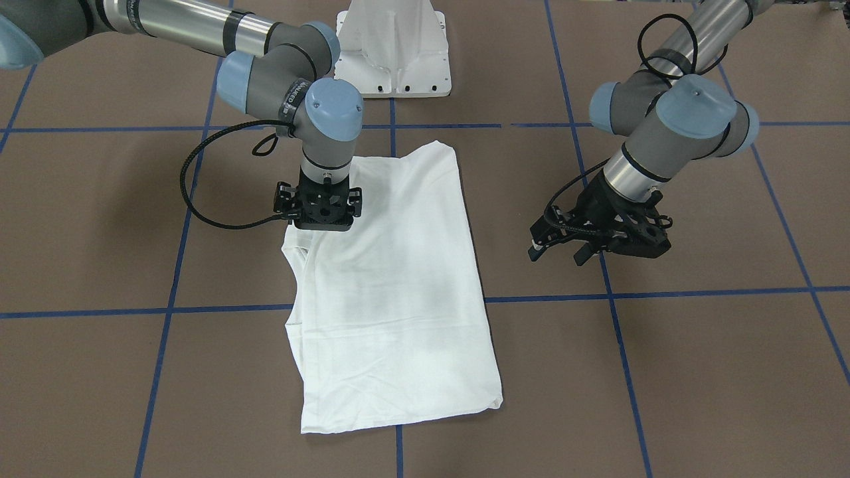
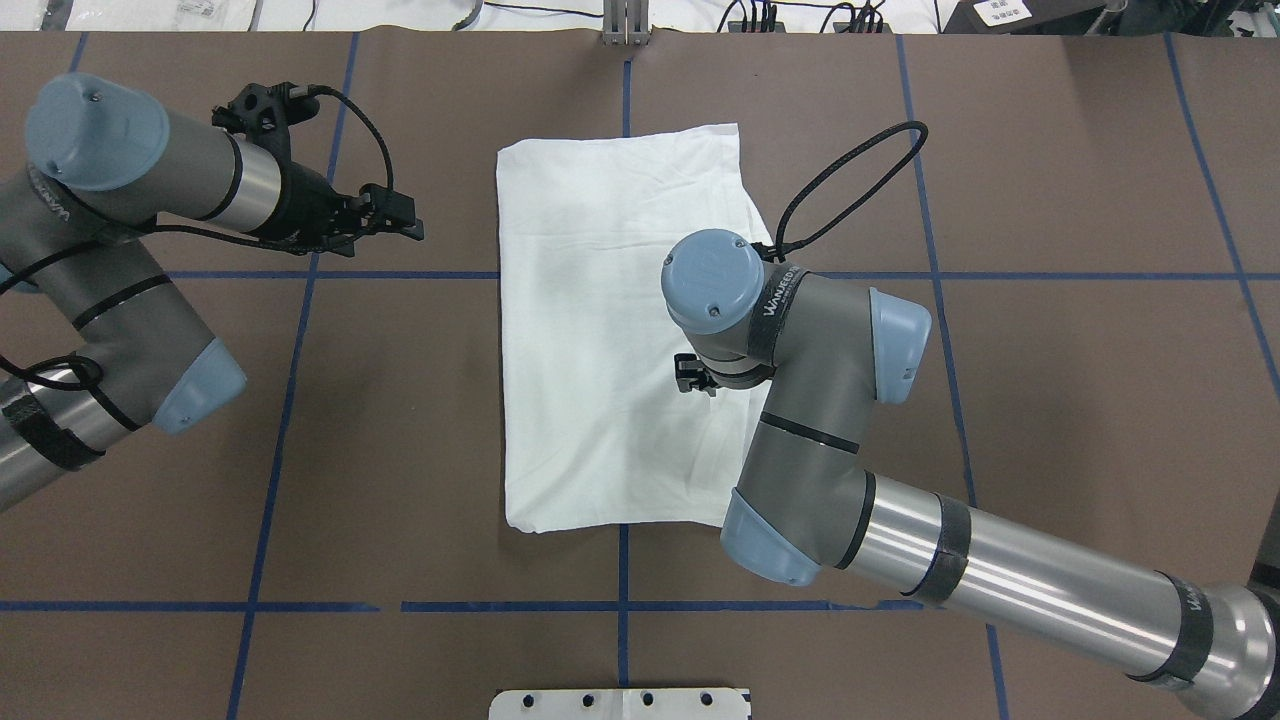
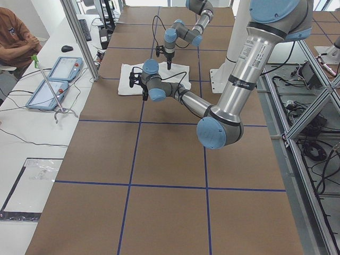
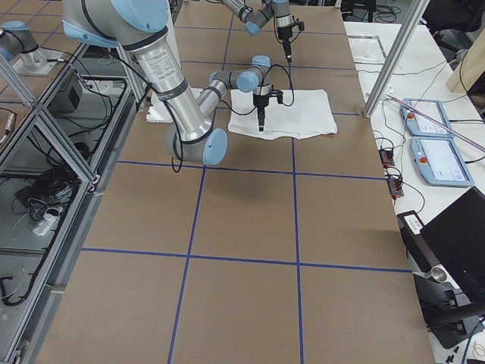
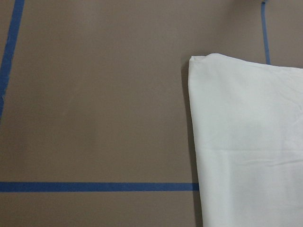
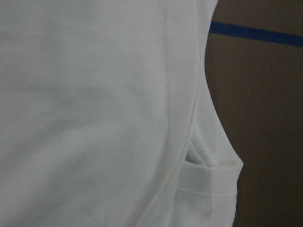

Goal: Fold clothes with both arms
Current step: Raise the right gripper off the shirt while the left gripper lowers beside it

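Directly under the right gripper (image 1: pixel 323 220) lay the folded shirt (image 1: pixel 398 299), flat on the table (image 1: pixel 697 372). That gripper's jaws were wide open; it seemed poised to pinch the edge. The left gripper (image 1: pixel 560 251) hung spread apart, clear of the cloth. The right wrist camera showed the tucked seam (image 6: pixel 182 142) below.
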### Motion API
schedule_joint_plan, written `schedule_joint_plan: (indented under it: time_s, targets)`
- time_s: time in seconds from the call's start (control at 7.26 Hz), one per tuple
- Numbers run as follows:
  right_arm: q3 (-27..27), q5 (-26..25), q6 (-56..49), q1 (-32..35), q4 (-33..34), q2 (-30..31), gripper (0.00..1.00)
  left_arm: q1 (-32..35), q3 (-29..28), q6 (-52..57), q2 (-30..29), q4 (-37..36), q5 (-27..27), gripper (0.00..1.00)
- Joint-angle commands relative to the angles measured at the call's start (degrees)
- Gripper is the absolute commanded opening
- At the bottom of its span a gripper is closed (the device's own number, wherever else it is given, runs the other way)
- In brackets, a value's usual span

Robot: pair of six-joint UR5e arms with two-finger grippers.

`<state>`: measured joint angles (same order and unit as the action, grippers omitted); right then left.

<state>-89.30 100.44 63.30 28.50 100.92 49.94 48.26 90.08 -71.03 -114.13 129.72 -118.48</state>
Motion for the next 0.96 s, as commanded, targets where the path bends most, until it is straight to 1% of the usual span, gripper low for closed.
schedule_joint_plan:
  time_s: [0.0,0.28,0.41,0.69,0.83]
  targets:
    - [-2.8,-0.1,0.1,0.0,0.2,2.7,1.00,0.0,-0.1,0.1,0.1,0.0,0.0,1.00]
    - [-3.1,-0.1,0.1,-0.1,0.2,4.2,1.00,0.0,-0.1,0.1,-0.1,0.0,0.0,1.00]
    - [-4.2,0.0,0.1,0.2,0.2,4.9,1.00,0.0,0.0,0.0,-0.5,0.0,0.0,1.00]
    - [-14.3,0.5,-0.8,0.7,0.2,13.5,1.00,0.0,0.0,0.0,-0.5,0.0,0.0,1.00]
    - [-16.5,0.4,-0.7,0.6,0.2,15.7,1.00,0.0,0.2,-0.3,-0.7,0.0,0.0,1.00]
